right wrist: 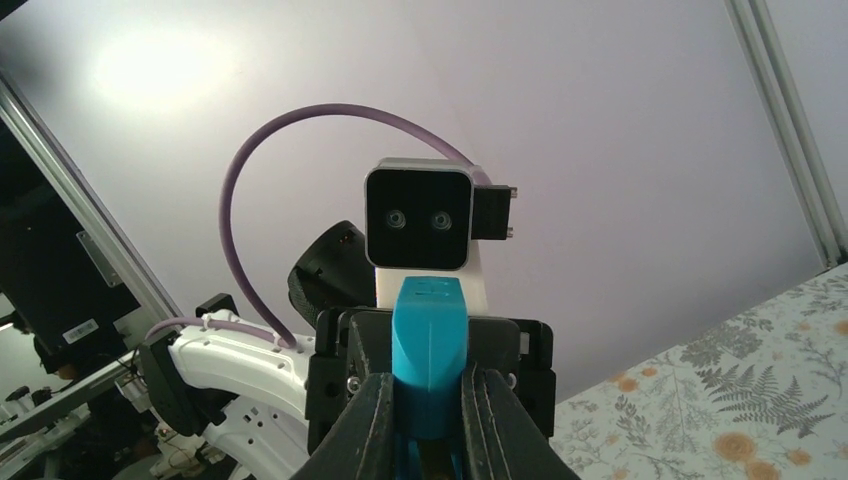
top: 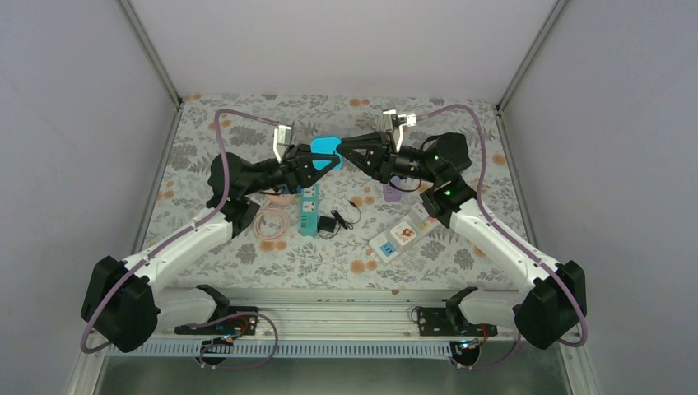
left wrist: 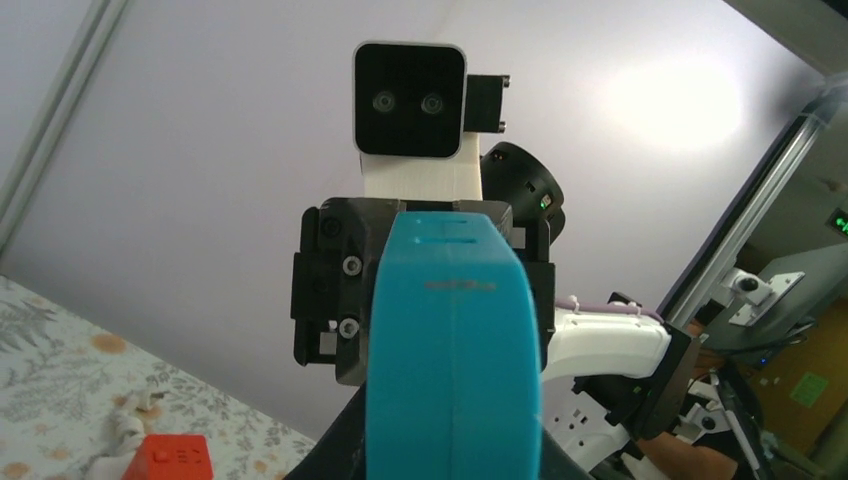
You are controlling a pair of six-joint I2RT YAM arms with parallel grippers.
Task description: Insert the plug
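Blue casing, perhaps the plug, close-up

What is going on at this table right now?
Both arms are raised above the floral-cloth table, meeting at a bright blue rounded plastic block. The right gripper has its jaws shut on one end. The left gripper is at the other end, its grip unclear. A teal power strip and black plug adapter lie below.

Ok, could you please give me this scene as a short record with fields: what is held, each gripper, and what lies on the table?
held item: blue adapter, in the air above the table
right gripper: shut on the blue adapter
left gripper: at the adapter's opposite side; grip unclear
on table: teal power strip, white power strip, black charger with cable, pink cable coil
insertion: not yet done
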